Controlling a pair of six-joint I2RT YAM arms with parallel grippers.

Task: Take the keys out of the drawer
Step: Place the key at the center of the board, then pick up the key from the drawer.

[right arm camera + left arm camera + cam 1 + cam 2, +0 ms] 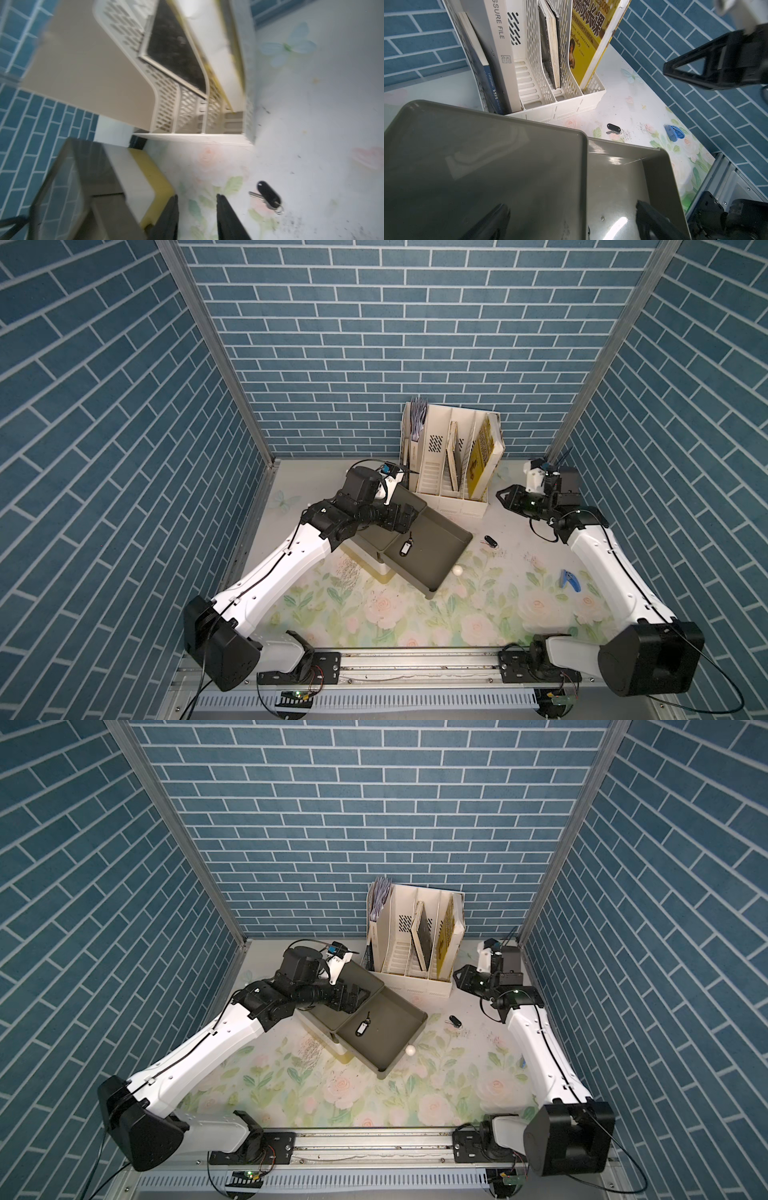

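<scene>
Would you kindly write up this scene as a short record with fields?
drawer: pulled open
in drawer: one key bunch with a dark tag
on table: black-fob key; blue staple remover
right tool: closing, empty
left tool: open, empty

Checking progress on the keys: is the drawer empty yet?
Not empty. One white-labelled key lies inside the open drawer; a black-tagged key lies outside on the table.
</scene>
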